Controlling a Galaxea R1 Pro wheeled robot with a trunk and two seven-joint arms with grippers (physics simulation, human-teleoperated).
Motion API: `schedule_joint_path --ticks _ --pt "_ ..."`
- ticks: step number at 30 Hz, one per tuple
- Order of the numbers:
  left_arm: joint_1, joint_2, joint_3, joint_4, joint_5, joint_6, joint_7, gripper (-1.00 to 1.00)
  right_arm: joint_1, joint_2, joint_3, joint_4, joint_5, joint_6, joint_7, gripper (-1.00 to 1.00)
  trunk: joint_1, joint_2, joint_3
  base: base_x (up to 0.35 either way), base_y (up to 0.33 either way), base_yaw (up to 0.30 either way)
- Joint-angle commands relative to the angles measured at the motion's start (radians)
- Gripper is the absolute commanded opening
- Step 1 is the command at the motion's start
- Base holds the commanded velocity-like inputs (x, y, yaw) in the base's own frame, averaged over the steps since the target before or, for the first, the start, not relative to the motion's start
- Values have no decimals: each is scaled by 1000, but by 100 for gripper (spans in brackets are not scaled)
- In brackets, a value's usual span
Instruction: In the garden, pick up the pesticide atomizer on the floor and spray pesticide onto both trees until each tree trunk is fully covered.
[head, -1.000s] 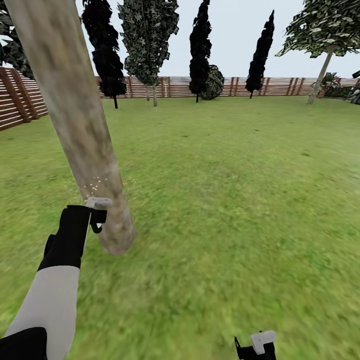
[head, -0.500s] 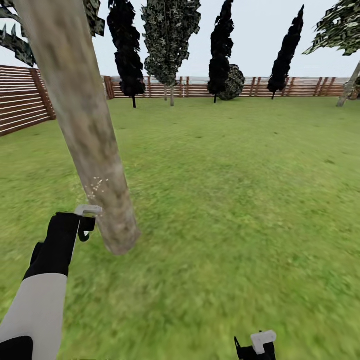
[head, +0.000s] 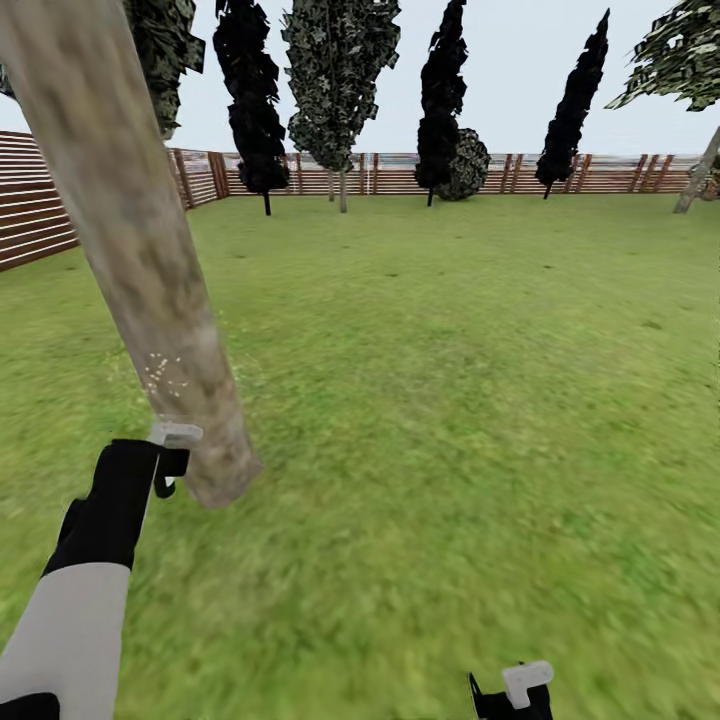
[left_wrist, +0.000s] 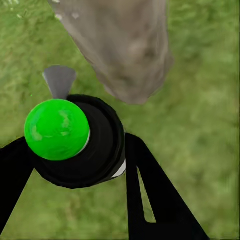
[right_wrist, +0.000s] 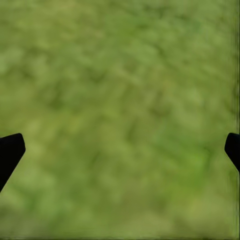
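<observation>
The pesticide atomizer (left_wrist: 75, 142), a small dark round bottle whose top reads bright green in the left wrist view, sits clamped between the 2 black fingers of our left gripper (left_wrist: 75, 150), with its grey nozzle (left_wrist: 59, 81) aimed at the base of the pale grey-brown mottled tree trunk (left_wrist: 125, 45). We judge it is held this way so the spray lands on the bark: in the head view a scatter of pale specks (head: 163, 375) shows on the trunk (head: 130, 250) at centre left, just above the left gripper's own light part. There the left gripper (head: 168, 455) appears at lower left, just beside the trunk's foot and apparently not touching it, so the bottle lies inside the grip itself and the trunk lies right ahead of it. The trunk leans across the upper left of the frame, rising from the green lawn (head: 450, 400). Our right gripper (head: 512, 695) shows at the bottom edge, right of centre; in its wrist view the 2 black fingertips (right_wrist: 10, 150) stand wide apart over blurred grass, holding nothing. A second light-leaved tree (head: 690, 90) stands at far upper right, before the brown slatted wooden fence (head: 600, 172), well apart from us.
</observation>
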Motion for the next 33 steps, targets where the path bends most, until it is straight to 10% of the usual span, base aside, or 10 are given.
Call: schedule_joint_path --ticks 1,7,10,14,28,33 --pt "28 5 -1 7 2 -3 0 -100 0 0 0 0 0 0 0 100 0 0 0 -124 -264 0" --pt "36 -49 -5 9 9 -2 -2 -100 0 1 0 0 0 0 0 100 0 0 0 -48 -265 0" --pt "37 -35 14 8 6 -2 -3 -100 0 1 0 0 0 0 0 100 0 0 0 -1 -267 0" --pt "38 38 128 9 9 -7 -14 -100 0 1 0 0 0 0 0 100 0 0 0 0 -245 0" --pt "38 10 136 112 10 -96 -2 -100 0 2 0 0 0 1 0 100 0 0 0 147 -191 248" --pt "39 16 164 231 6 -320 1 -100 0 4 0 1 0 0 1 100 0 0 0 198 -198 47"
